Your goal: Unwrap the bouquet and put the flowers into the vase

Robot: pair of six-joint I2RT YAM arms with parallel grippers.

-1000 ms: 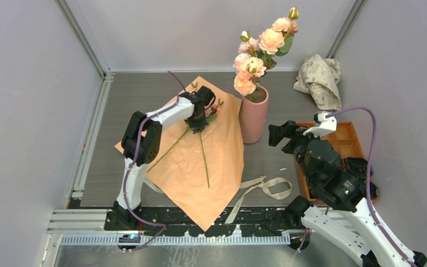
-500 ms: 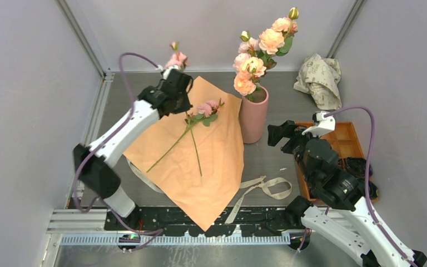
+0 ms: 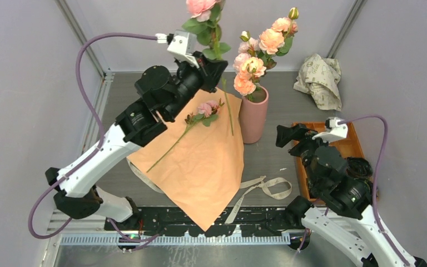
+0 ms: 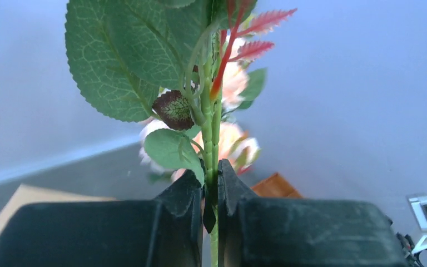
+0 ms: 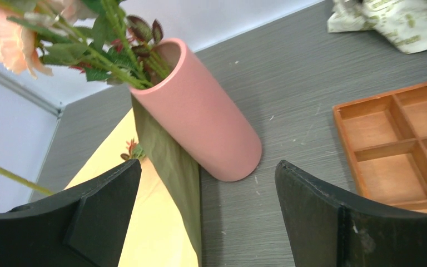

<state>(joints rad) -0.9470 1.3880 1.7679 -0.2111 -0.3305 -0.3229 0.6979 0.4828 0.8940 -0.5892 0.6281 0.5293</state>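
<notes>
Pink rose bloom (image 3: 199,5) on a thin green stalk (image 4: 210,128), cropped at the far edge; my left gripper (image 4: 210,186) pinches that stalk, my right gripper (image 5: 207,169) gapes wide, holding nothing.

Your desk (image 3: 130,73) held spread wrapping paper (image 3: 205,161), the vase (image 3: 253,119) beside it, ribbon (image 3: 267,186) at the near edge, crumpled paper (image 3: 319,78) and tray (image 5: 392,147) rightward.

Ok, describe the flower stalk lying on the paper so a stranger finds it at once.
Find the orange wrapping paper spread on the grey table. On its far part, left of the tall matte pink vase, lies a thin green stalk with pink blooms. It alone lies flat: the peach flowers stand in the vase, and the left gripper holds another stalk up.
</notes>
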